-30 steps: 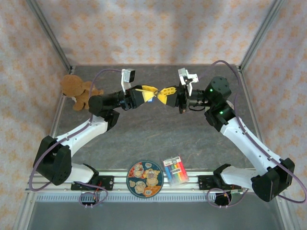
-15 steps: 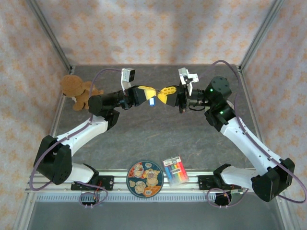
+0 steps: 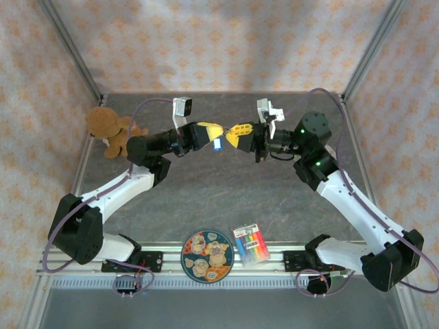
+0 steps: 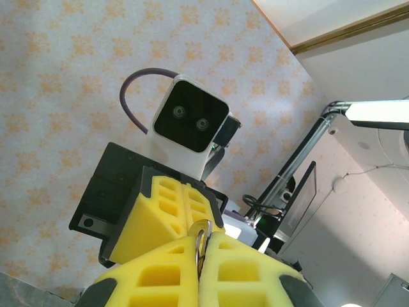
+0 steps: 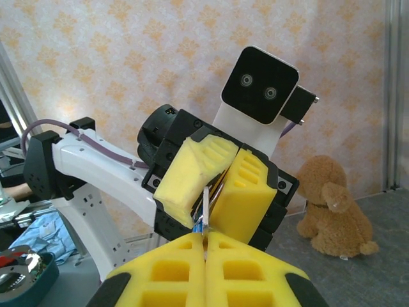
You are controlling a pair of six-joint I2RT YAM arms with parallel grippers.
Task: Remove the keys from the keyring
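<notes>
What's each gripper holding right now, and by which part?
Left gripper pinches the metal keyring by its rim; right gripper clamps the opposite end, part unclear.

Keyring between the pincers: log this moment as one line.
left pincer: shut on small silver metal keyring | right pincer: shut on same keyring | keyring: held in air | small blue tag: hanging below

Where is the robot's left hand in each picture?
Top external: just left of the middle, the yellow left hand points right, tip to tip with the right hand.
Left wrist: bottom middle, pinching the keyring.
Right wrist: centre, facing the camera.
Shared landmark: the orange-patterned wall behind.
</notes>
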